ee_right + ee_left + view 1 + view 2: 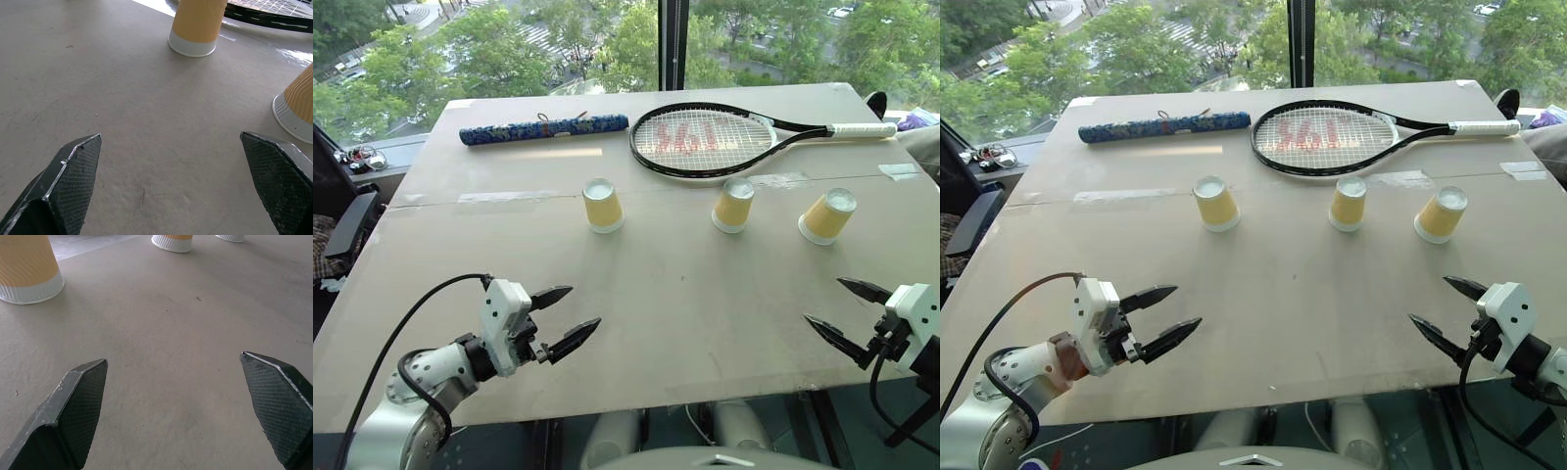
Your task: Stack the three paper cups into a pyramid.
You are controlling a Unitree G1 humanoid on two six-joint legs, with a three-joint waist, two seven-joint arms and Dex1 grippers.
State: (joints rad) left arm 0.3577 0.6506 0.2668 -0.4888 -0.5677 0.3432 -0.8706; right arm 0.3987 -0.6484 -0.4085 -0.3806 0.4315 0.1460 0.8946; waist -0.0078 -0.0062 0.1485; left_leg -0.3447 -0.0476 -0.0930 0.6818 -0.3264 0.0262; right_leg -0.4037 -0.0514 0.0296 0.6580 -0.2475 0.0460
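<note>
Three pale yellow-tan paper cups stand upside down in a row across the table's middle, well apart: the left cup (602, 205), the middle cup (734, 205) and the right cup (828, 215). My left gripper (563, 317) hovers open near the front left edge, short of the left cup, with nothing between its fingers. My right gripper (847, 311) hovers open near the front right edge, short of the right cup, also empty. The left wrist view has the left cup (27, 269) ahead; the right wrist view has the middle cup (198, 24) and the right cup (299, 110).
A tennis racket (705, 140) lies behind the cups, its white handle (862, 129) pointing right. A blue patterned roll (543, 128) lies at the back left. The beige table (685, 313) is bare between the grippers and the cups. A window stands behind the table.
</note>
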